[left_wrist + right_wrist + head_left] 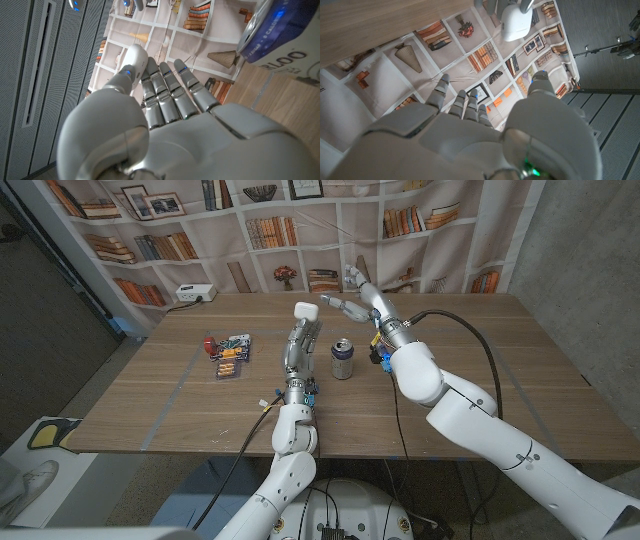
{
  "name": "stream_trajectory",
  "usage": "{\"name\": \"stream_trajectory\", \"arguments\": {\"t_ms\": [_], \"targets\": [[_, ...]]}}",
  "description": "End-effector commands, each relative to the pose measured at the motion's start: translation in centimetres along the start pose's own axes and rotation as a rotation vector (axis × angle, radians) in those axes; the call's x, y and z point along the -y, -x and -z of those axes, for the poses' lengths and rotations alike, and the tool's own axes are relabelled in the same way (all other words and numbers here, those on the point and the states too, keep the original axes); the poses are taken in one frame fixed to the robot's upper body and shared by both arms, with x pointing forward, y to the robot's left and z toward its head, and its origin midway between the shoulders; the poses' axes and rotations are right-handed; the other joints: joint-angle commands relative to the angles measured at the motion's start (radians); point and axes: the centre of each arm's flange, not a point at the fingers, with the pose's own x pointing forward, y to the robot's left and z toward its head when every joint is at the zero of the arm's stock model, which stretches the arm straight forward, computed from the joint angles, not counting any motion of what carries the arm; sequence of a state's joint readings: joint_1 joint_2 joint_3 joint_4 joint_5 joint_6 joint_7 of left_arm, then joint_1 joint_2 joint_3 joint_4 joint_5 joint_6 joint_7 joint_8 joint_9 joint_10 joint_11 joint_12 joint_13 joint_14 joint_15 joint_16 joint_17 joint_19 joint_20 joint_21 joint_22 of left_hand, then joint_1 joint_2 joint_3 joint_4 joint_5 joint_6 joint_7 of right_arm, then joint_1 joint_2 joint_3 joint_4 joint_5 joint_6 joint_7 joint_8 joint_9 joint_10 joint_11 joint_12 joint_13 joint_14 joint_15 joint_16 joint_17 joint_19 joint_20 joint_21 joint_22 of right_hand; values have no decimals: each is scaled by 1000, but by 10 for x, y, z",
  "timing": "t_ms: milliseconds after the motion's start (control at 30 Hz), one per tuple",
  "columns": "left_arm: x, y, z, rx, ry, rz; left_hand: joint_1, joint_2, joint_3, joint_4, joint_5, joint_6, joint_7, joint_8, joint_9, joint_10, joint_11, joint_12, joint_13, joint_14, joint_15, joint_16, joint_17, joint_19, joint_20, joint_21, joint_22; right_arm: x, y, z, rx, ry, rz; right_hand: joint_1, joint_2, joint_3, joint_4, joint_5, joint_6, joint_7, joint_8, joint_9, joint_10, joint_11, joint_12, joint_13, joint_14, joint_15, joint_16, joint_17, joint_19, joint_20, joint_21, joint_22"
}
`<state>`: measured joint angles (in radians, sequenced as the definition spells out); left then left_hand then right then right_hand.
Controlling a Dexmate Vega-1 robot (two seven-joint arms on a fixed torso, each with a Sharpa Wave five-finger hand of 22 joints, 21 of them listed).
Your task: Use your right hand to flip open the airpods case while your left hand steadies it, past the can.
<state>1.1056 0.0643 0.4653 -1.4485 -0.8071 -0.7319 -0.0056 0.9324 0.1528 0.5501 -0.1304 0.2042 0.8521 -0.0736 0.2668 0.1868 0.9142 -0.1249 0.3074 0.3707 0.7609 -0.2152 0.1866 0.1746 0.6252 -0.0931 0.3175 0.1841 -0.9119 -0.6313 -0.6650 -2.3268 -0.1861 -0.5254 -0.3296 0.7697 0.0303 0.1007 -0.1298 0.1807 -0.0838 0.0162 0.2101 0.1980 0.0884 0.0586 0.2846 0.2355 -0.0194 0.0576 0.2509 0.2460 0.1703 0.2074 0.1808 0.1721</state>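
The left hand (298,330) held the white case (305,311) aloft beyond the can (343,359), long axis roughly level; the right hand (352,296) hovered beside it, fingers spread, empty

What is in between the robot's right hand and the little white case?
Nothing but open air. In the head view the right hand hangs open just beside the airpods case, which the left hand holds up above the table.
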Motion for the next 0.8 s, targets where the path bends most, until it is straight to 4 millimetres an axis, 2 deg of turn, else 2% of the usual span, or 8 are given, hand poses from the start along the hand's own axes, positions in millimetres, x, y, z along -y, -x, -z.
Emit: {"name": "stream_trajectory", "arguments": {"t_ms": [33, 200, 333, 800], "targets": [[1, 0, 4, -7, 14, 5, 3, 14, 18, 10, 7, 37, -32, 8, 66, 3, -7, 3, 5, 5, -10, -2, 3, 5, -6, -6, 1, -12, -10, -11, 2, 45, -33, 1, -7, -4, 1, 1, -10, 5, -2, 1, -2, 1, -2, 5, -10, 2, -3, 3, -11, 4, -1, -1], [0, 0, 5, -7, 16, 6, 4, 14, 19, 9, 7, 37, -33, 8, 66, 5, -5, 4, 7, 6, -10, -2, 3, 6, -6, -6, 2, -13, -14, -15, 4, 63, -49, 0, -9, -5, 0, 2, -14, 7, -3, 1, -6, 6, -6, 5, -17, 8, -6, 3, -14, 4, 0, -1], [0, 0, 5, -7, 20, 7, 5, 13, 19, 9, 8, 38, -32, 8, 66, 5, -3, 4, 8, 7, -11, -2, 3, 7, -6, -6, 2, -13, -17, -18, 7, 80, -57, -1, -9, -5, 1, 2, -18, 1, -4, 1, -13, -1, -10, 5, -29, 7, -11, 3, -22, 5, -1, -1], [3, 1, 8, -18, 22, 11, 5, 13, 21, 9, 8, 38, -31, 9, 67, 4, -5, 3, 12, 8, -10, -2, 3, 7, -6, -7, 2, -21, -27, -28, 15, 114, -81, 0, -7, -4, -1, 3, -20, -1, -4, 2, -6, -1, -11, 8, -44, 1, -18, 0, -35, 4, -1, -2]]}}
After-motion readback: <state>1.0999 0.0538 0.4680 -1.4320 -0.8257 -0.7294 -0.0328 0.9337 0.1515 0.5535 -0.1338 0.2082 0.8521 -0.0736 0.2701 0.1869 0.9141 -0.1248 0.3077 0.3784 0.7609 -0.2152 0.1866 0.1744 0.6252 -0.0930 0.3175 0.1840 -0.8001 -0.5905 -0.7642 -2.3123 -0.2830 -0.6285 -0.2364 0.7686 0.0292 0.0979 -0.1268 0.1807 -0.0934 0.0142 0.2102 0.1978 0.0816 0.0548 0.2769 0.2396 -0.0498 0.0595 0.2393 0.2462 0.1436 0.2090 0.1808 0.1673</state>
